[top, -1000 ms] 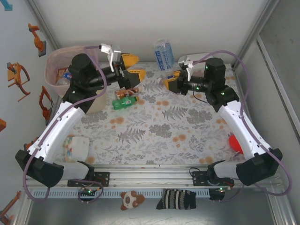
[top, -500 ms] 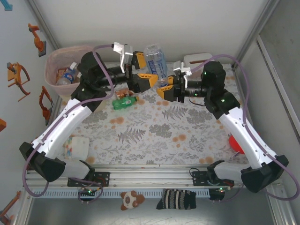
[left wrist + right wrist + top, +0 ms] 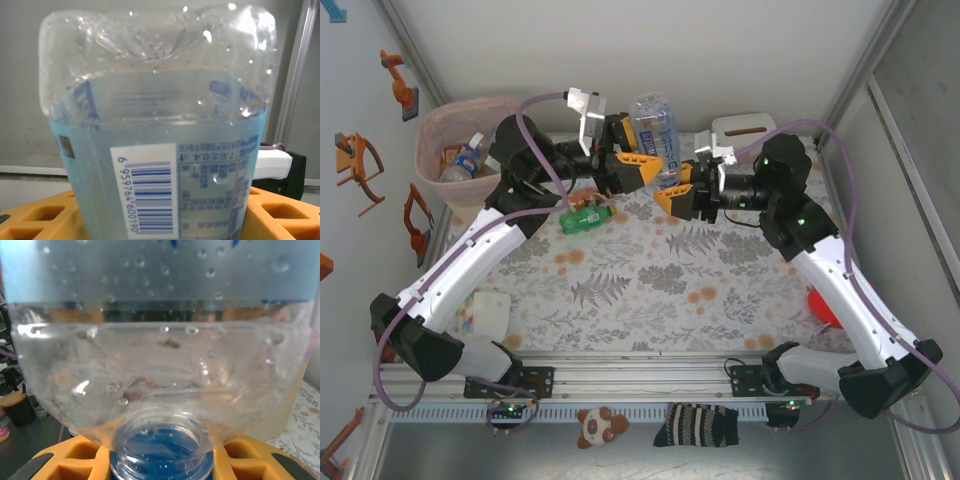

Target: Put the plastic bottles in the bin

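- The right claw is clenching on the blue cap of a clear bottle, gripping it from the side.
- The left claw is clasping the same bottle higher up, its orange fingers pressing on both sides of the pale-blue label.
- The bottle is hanging in the air between the two claws, upside down. Its long axis is near upright, with the base pointing up and the cap down.
- Droplets are clinging inside its clear walls, and a barcode is showing on the label.
- The bin is standing well apart at the far left, holding what looks like another bottle.
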Controlling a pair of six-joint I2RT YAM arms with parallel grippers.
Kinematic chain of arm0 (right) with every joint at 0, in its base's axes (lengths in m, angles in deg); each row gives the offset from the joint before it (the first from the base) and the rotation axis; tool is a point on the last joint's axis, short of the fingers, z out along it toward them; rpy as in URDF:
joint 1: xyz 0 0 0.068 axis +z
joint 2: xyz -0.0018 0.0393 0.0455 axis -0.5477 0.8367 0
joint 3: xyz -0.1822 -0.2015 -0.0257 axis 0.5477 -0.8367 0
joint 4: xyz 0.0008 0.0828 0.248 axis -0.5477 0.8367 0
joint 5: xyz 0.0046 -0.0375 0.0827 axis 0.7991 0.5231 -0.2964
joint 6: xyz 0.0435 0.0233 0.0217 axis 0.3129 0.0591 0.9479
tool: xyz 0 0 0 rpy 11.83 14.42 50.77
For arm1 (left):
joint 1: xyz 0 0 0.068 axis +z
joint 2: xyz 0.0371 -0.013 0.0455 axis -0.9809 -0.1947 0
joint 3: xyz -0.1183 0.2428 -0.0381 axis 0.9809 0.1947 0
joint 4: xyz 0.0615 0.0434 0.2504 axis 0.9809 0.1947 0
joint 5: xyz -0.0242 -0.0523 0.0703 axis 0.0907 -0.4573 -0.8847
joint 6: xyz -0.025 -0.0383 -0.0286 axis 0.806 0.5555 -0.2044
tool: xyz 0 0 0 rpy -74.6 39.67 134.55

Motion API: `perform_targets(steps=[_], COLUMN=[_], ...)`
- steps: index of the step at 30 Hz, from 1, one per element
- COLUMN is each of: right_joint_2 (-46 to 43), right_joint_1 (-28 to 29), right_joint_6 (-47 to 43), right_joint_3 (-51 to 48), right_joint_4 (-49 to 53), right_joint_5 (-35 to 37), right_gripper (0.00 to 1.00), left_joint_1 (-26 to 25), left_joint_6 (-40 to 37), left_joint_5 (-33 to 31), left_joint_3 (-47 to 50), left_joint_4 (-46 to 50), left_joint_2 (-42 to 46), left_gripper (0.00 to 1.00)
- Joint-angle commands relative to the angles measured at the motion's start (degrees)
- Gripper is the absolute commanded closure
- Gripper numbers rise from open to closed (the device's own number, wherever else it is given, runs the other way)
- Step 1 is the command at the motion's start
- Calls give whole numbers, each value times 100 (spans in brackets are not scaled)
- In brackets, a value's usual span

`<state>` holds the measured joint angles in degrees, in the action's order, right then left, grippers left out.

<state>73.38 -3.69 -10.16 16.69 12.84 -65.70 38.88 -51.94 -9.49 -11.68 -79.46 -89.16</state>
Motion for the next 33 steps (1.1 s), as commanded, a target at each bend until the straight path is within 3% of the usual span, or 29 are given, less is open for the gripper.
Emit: perform_targets(steps=[1, 8, 10, 14, 17, 24, 33], right_joint_2=[-144, -152, -161, -268, -389, -704, -659], right_joint_1=[71, 98, 98, 98, 98, 98, 98], right_joint_6=[103, 109, 98, 50, -72, -339, -400], right_joint_3=[140, 158, 168, 176, 176, 148, 149], right_joint_4=[-297, -235, -150, 170, 508, 1198, 1433], right_joint_5=[-162, -44, 96, 443, 658, 2042, 2682], right_gripper=[79, 74, 67, 42, 32, 30, 30], left_joint_1=[-25, -40, -35, -17, 45, 576, 1904], left_joint_6=[129, 112, 46, -424, -752, -1127, -793], left_joint_5=[130, 140, 124, -101, -387, -1326, -2942], left_joint_3=[-179, -253, -285, -433, -491, -633, -1147], left_joint_4=[-285, -242, -118, 737, 1274, 2562, 4567], left_joint_2=[13, -3, 3, 63, 176, 416, 396], left_gripper=[39, 43, 43, 44, 44, 44, 47])
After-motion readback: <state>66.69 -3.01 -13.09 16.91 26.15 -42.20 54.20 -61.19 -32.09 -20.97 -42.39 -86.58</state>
